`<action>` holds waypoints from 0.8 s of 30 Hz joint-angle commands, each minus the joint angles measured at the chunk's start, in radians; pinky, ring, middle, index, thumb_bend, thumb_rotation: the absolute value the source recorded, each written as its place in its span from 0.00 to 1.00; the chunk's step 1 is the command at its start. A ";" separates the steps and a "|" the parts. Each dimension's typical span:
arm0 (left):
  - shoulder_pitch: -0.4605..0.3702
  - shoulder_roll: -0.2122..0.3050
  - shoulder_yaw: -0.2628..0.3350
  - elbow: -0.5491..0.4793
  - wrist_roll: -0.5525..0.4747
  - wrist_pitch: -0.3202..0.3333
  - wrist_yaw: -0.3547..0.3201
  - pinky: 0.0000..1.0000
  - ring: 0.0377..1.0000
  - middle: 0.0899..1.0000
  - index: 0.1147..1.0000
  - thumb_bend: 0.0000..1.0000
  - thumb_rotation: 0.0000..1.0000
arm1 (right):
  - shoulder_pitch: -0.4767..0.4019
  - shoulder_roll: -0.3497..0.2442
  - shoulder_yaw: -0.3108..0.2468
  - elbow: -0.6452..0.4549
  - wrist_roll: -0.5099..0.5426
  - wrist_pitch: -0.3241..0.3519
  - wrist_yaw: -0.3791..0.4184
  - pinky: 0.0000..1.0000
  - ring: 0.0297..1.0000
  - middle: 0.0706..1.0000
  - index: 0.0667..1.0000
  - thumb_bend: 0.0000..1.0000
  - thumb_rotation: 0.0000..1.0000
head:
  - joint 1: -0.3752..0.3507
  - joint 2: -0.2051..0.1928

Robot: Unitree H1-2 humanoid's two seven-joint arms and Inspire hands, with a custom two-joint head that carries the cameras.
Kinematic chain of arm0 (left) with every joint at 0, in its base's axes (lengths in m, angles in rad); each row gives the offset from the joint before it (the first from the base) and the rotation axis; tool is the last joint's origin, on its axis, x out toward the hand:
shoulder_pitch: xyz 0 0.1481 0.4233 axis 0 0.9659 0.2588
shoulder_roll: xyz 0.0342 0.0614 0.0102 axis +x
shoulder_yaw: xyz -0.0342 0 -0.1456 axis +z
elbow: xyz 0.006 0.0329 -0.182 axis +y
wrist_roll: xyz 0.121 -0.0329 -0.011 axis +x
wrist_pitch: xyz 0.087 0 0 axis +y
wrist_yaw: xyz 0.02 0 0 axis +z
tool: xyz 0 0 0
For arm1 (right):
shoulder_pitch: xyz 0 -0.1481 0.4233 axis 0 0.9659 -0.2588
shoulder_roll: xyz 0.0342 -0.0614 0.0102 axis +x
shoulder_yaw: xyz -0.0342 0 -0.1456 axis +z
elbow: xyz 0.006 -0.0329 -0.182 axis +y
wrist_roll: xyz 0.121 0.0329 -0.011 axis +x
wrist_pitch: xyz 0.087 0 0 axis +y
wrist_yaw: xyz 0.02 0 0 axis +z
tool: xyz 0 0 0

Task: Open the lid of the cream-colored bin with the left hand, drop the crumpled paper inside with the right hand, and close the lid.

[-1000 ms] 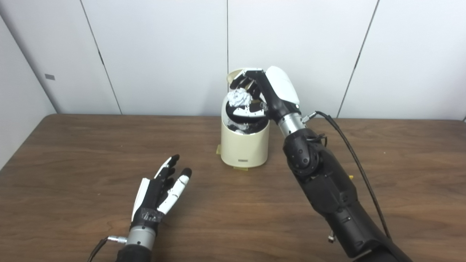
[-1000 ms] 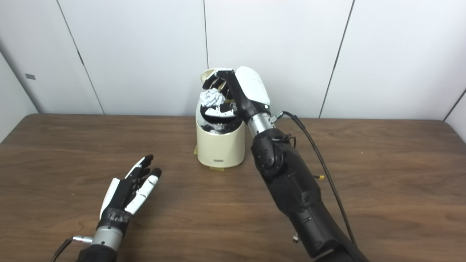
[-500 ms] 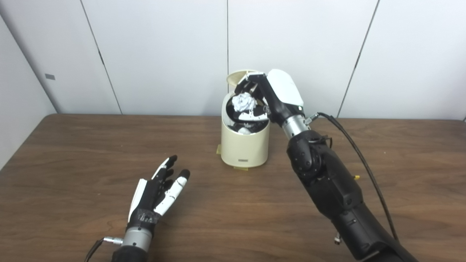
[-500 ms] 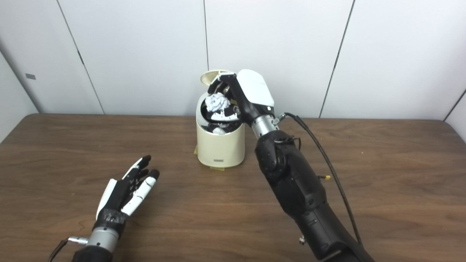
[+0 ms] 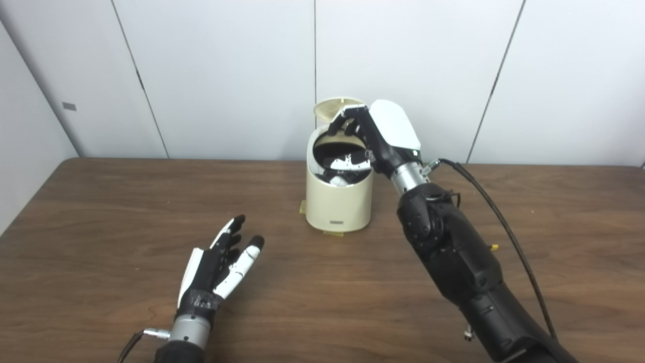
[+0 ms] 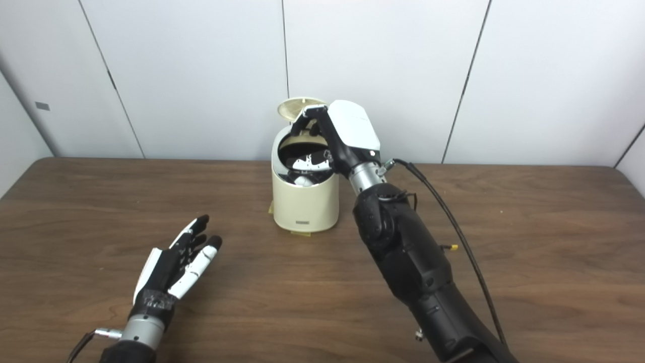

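Cream-colored bin (image 5: 338, 204) upright, lid (image 5: 333, 106) raised; right robot hand (image 5: 375, 136) over opening, empty, fingers spread.

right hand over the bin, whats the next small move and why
Probably lift the right hand up and back, clear of the bin. Its fingers look spread and empty above the opening, the lid stands up behind, and the left hand is held open above the table, away from the lid.
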 commanded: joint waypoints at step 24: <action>-0.047 -0.013 -0.022 0.035 0.014 -0.049 0.026 0.90 0.94 0.97 0.95 0.64 0.68 | 0.000 -0.003 -0.087 -0.087 0.124 -0.066 -0.064 0.33 0.37 0.47 0.47 0.50 0.00 | -0.013 -0.019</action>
